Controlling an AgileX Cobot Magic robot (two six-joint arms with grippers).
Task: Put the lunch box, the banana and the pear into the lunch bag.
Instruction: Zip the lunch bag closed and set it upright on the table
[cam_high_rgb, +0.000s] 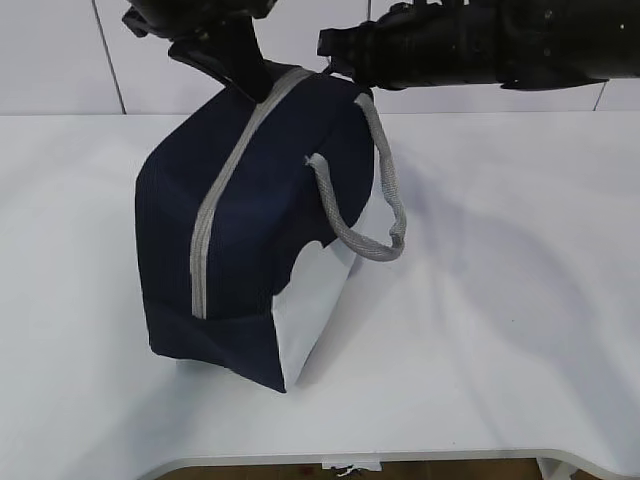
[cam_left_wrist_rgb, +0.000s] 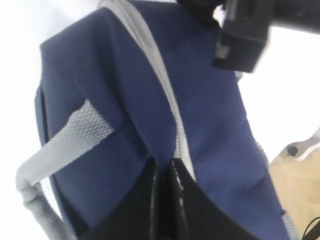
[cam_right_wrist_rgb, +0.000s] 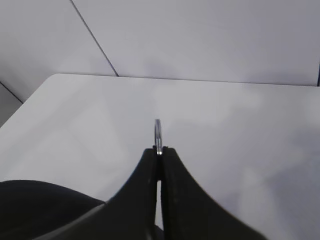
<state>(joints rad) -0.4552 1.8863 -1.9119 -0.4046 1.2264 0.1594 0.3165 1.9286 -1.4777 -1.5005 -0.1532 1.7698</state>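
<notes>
The lunch bag (cam_high_rgb: 250, 230) stands on the white worktop (cam_high_rgb: 500, 330), zipped shut, its long side and grey zipper (cam_high_rgb: 225, 190) running from near-left up to far-right. Closing comes last. The left hand (cam_left_wrist_rgb: 165, 172) pinches the bag's top. The right hand (cam_right_wrist_rgb: 159, 150) grips the ring pull (cam_right_wrist_rgb: 158, 132), its slide done.

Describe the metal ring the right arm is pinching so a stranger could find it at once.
Start at the big navy lunch bag on the white table and follow its grey zipper up to the top far end. There the right tool is shut on a thin silver ring, seen edge-on. It is the only shiny metal part; everything else is fabric.
</notes>
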